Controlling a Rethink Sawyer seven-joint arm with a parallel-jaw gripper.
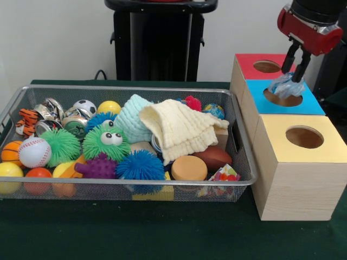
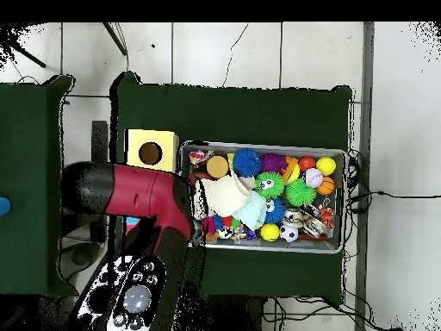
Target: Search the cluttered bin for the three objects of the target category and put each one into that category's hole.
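Note:
My gripper (image 1: pixel 291 76) hangs at the right, above the round hole of the blue-topped box (image 1: pixel 314 104). It is shut on a pale blue crumpled plastic bag (image 1: pixel 284 86), whose lower end dangles at the hole's rim. In the wire bin (image 1: pixel 130 89), a cream knitted cloth (image 1: pixel 181 127) is draped over other items, beside a mint knitted cloth (image 1: pixel 132 116). In the overhead view the red arm (image 2: pixel 138 194) hides the gripper and two of the boxes. The cream cloth (image 2: pixel 226 194) and mint cloth (image 2: pixel 252 211) show in the bin (image 2: pixel 343 200).
A red-topped box (image 1: pixel 246 62) stands behind the blue one and a yellow-topped box (image 1: pixel 282 146) (image 2: pixel 151 153) in front, each with a round hole. The bin holds spiky balls, sports balls, a green googly-eyed ball (image 1: pixel 106 142), crushed cans and a small football (image 1: pixel 215 157).

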